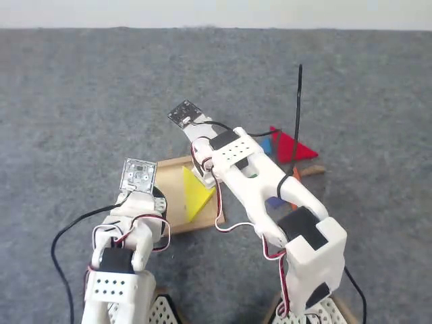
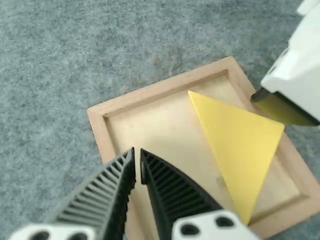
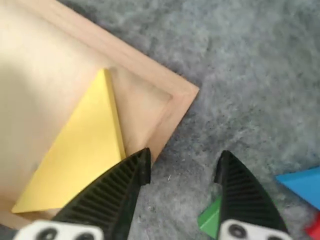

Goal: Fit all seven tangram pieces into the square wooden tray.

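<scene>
Near the tray (image 3: 177,95) lies a green piece (image 3: 207,220).

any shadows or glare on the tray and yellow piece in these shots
High view: soft even light, no glare on the yellow triangle. Left wrist view: wooden tray evenly lit, a dark patch where the triangle meets the right arm. Right wrist view: no glare on the tray, no hard shadow under the open right gripper.

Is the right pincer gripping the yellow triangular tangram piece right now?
No: the right pincer stands open at the square wooden tray's corner, grey carpet between its jaws, while the yellow triangular piece lies inside the tray.
</scene>
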`<action>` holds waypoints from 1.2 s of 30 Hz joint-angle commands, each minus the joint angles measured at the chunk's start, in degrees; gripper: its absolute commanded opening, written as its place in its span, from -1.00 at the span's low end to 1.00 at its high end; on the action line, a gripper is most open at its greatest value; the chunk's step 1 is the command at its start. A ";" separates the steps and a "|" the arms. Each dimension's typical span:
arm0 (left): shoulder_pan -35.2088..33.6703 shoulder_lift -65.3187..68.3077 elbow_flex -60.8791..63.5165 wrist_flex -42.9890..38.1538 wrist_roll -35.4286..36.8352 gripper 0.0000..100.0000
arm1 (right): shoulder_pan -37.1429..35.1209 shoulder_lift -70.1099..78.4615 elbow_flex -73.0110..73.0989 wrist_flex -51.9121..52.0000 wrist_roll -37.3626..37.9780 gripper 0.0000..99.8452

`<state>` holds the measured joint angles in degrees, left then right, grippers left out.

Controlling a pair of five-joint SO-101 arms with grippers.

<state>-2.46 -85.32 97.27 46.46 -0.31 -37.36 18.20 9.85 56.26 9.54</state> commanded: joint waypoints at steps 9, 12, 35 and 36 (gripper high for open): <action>-0.18 -0.70 -0.48 0.26 0.35 -0.97 | -2.51 -2.15 -2.02 -5.05 -13.45 -0.52; -0.18 -0.70 -0.48 0.26 0.35 -0.97 | -1.10 1.98 -2.20 -5.05 -14.51 -0.52; -0.18 -0.70 -0.48 0.26 0.35 -0.97 | 20.44 5.93 -3.34 -2.33 -7.38 -0.88; -0.18 -0.70 -0.48 0.26 0.35 -0.97 | 21.23 5.85 -3.34 -2.33 -7.30 -0.88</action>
<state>-2.46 -85.32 97.27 46.46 -0.31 -21.10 24.44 7.21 52.84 -0.31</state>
